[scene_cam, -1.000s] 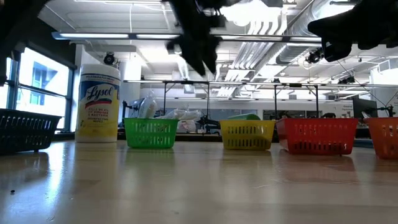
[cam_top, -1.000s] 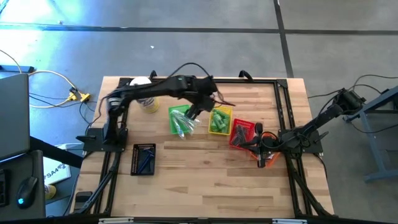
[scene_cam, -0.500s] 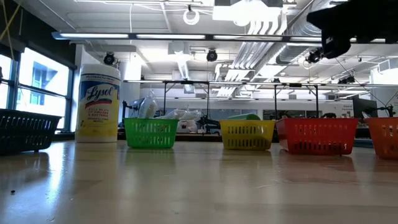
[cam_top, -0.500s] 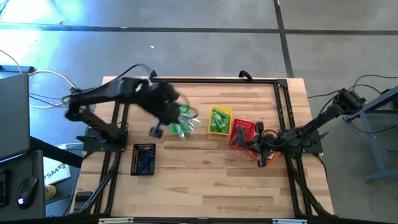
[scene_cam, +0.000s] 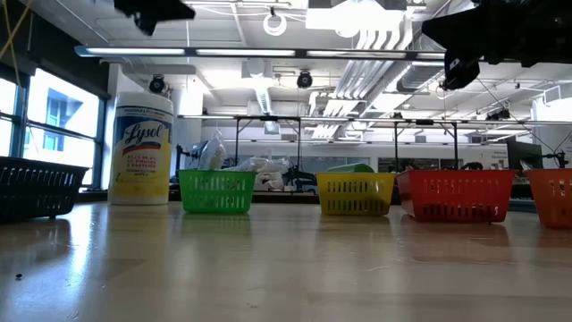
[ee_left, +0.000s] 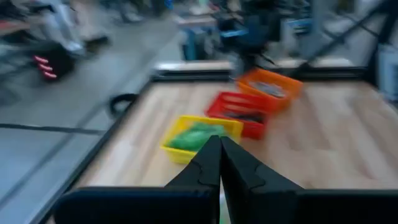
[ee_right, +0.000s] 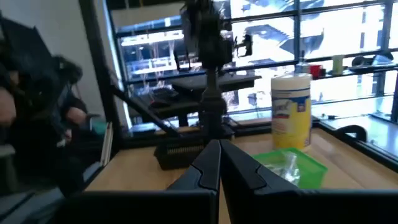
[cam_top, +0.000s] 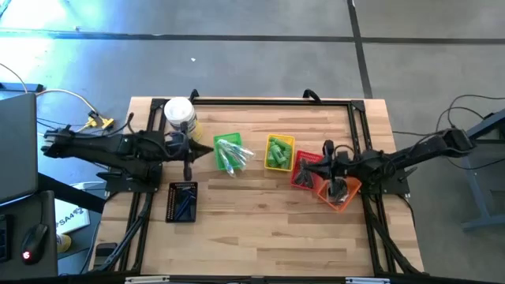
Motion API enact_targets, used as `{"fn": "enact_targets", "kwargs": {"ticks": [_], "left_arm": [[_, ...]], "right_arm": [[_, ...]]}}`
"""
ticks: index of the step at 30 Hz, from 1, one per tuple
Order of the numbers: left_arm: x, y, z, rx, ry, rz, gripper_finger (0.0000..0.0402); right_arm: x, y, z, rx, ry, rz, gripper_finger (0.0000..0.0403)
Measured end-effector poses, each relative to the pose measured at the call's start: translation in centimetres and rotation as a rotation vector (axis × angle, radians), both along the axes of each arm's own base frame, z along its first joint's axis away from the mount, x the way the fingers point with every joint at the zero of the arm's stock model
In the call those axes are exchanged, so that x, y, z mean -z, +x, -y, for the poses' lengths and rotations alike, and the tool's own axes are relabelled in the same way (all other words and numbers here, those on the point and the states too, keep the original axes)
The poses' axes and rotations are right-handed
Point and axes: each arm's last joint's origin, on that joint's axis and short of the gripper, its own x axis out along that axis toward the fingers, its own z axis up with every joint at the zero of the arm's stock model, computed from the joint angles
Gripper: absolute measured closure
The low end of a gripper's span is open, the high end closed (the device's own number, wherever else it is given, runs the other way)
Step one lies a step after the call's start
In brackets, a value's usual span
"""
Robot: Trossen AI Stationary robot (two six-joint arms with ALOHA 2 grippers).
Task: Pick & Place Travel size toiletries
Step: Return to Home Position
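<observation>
The travel size toiletries lie sorted in small baskets. Clear packets fill the green basket [cam_top: 229,151]. Green bottles are in the yellow basket [cam_top: 278,151], dark pieces in the red basket [cam_top: 304,175], and blue sticks in the dark basket [cam_top: 182,202]. My left gripper [cam_top: 201,150] is shut and holds nothing. It hangs level above the table, left of the green basket, and points toward the table's right edge [ee_left: 219,146]. My right gripper [cam_top: 312,163] is shut on nothing above the red basket, next to the orange basket [cam_top: 341,195].
A big white jar with a yellow label [cam_top: 179,115] stands at the far left, behind my left arm. The baskets form a row across the table's middle [scene_cam: 356,193]. The near half of the wooden table [cam_top: 260,237] is bare board.
My left gripper has drawn back from above the green and yellow baskets toward the table's left edge, and has turned from pointing down to level. My right gripper has swung a little toward the far edge, which uncovers the orange basket.
</observation>
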Motion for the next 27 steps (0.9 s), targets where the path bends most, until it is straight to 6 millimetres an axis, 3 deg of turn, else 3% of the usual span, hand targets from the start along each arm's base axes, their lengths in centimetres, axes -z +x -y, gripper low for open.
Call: {"fn": "enact_targets", "kwargs": {"ticks": [6,11,27], "left_arm": [[4.2,-2.7,-0.8,-0.051,0.012,0.21,0.0401],[7.2,-4.0,-1.2,-0.053,0.032,0.261,0.0401],[11.8,-5.9,-1.3,-0.015,0.063,0.26,0.0401]], "right_arm": [[-0.7,-1.6,0.7,0.038,0.037,0.013,0.0401],[-0.5,-2.4,1.1,0.127,0.067,-0.022,0.0401],[0.1,-3.1,1.3,0.144,0.108,-0.082,0.0401]]}}
